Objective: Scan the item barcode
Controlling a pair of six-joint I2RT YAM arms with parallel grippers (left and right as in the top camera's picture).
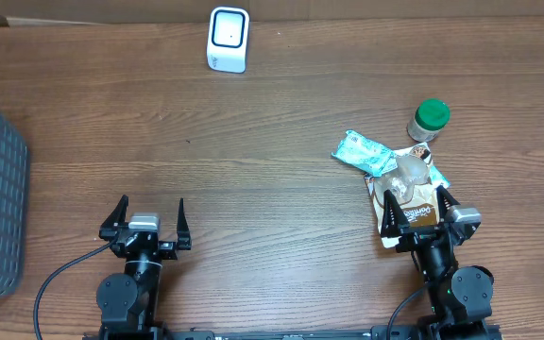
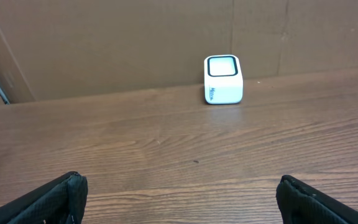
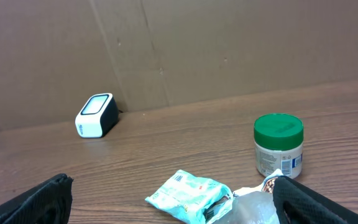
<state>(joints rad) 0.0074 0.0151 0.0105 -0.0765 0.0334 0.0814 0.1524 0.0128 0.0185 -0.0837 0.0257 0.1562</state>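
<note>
Here the brown snack bag (image 1: 421, 215) lies beneath the right end effector (image 1: 416, 200)

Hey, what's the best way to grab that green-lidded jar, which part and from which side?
Probably on the jar, the white body just under the lid, coming down from above with the open right gripper. It stands upright and round, and packets crowd its near side, so a low frontal approach looks blocked.

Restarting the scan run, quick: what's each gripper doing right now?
Left gripper: open, holding nothing.
Right gripper: open, holding nothing.
</note>
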